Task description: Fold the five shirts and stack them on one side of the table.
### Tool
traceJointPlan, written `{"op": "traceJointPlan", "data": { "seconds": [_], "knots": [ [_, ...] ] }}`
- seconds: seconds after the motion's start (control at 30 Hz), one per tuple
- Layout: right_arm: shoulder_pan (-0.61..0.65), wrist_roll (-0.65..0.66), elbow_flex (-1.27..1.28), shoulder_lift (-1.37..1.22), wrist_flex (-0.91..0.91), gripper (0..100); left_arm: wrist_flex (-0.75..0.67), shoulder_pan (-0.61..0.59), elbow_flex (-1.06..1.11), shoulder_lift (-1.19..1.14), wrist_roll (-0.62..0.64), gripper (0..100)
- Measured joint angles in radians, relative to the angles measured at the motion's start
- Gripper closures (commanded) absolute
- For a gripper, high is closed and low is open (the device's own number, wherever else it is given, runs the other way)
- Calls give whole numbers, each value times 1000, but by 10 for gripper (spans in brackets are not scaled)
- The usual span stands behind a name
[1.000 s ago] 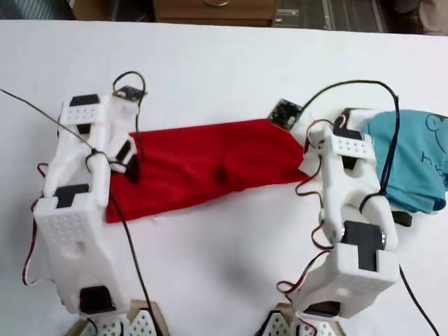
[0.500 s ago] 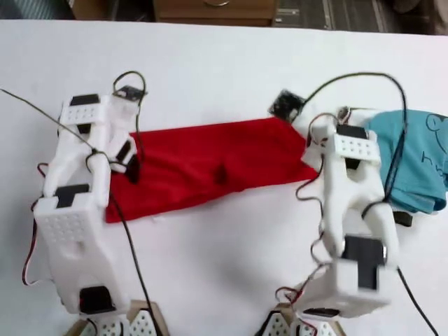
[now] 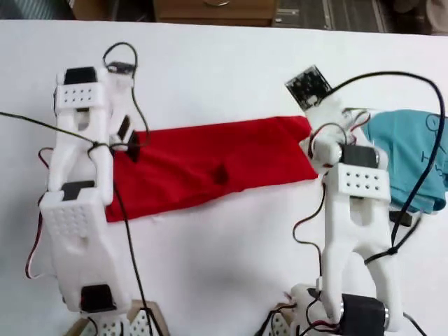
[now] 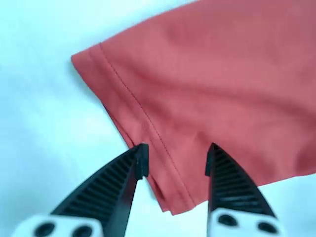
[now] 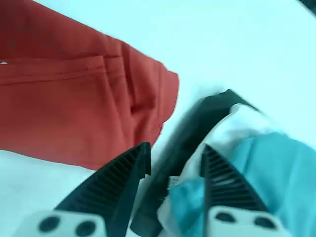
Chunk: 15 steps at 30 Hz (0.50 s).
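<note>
A red shirt [image 3: 217, 164], folded into a long strip, lies across the middle of the table. My left gripper [image 3: 131, 148] hovers open over its left end; in the left wrist view the open gripper [image 4: 176, 159] straddles the hemmed corner of the red shirt [image 4: 217, 79] without holding it. My right gripper [image 3: 315, 140] is at the strip's right end. The right wrist view shows the gripper [image 5: 175, 154] open above the gap between the red shirt [image 5: 69, 113] and a folded stack. The stack has a teal shirt [image 3: 409, 157] on top, and under the teal shirt [image 5: 271, 182] lie a white layer [image 5: 237, 123] and a black layer [image 5: 197, 128].
The white table [image 3: 231, 70] has free room behind and in front of the red strip. Wooden furniture [image 3: 213, 10] stands past the far edge. Cables loop from both arms over the shirts' ends.
The right arm has drawn back and risen, its gripper lifting off the red shirt's right end. The left arm has shifted slightly toward the far side. The red strip's right end now lies flatter.
</note>
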<state>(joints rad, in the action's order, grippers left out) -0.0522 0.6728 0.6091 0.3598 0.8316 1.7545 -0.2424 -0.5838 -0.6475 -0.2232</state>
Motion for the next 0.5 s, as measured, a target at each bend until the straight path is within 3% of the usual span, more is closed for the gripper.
{"op": "traceJointPlan", "data": {
  "seconds": [0.23,0.5],
  "knots": [
    [3,-29,155,0,-150,816,6,-54,21,0,48,781],
    [3,-29,167,8,-167,816,6,-169,21,-17,48,781]
  ]
}}
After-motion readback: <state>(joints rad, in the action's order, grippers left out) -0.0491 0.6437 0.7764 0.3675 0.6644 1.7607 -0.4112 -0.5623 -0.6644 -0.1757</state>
